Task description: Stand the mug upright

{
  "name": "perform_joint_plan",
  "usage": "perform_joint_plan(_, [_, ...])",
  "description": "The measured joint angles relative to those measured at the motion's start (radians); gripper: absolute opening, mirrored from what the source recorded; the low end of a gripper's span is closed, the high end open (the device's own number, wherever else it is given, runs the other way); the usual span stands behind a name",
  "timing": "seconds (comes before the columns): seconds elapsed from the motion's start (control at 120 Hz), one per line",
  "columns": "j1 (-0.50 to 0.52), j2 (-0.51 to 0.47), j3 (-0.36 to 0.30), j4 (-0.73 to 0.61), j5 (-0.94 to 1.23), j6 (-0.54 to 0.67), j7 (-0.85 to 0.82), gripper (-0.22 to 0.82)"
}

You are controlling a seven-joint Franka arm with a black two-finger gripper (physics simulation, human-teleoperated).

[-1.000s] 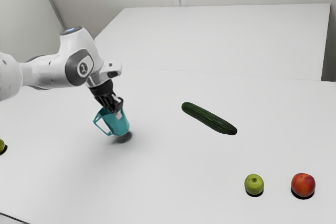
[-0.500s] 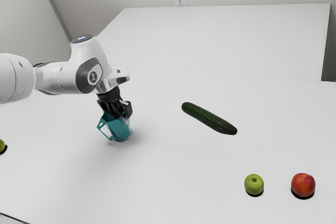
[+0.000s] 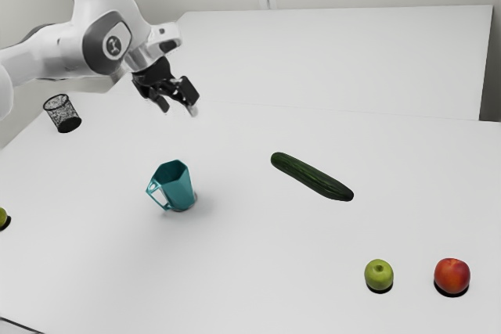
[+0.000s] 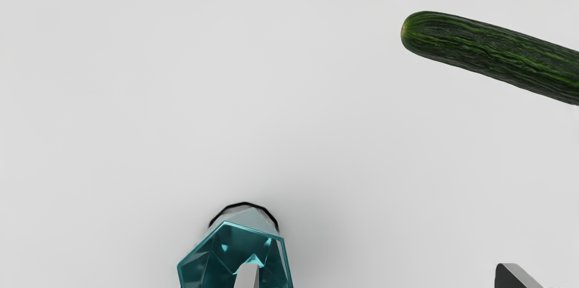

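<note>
My gripper hangs in the air above the mug, open, its two fingers spread with nothing between them. The teal faceted mug stands upright on the table, its mouth up and its handle toward the exterior view's left. In the wrist view the mug shows its open rim and inside, partly covered by one fingertip; the gripper has its tips far apart there. Mug and fingers are separated by a clear gap in the exterior view.
A dark green cucumber lies on the white table beyond the mug. Nearer the front are a green apple and a red fruit. A black mesh basket is at the far left, with another green fruit at the left edge.
The gripper came down with the tilted mug, which now rests upright on the table. It has since let go, opened and risen well above the mug. The mesh basket has come into sight.
</note>
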Motion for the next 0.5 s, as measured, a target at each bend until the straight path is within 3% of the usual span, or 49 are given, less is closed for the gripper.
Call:
perform_joint_plan(0.142, [0.001,-0.008,0.002,0.124,0.003,-0.143,-0.006,0.59])
perform_joint_plan(0.5, [0.031,-0.016,0.004,0.137,0.004,-0.264,-0.016,0.6])
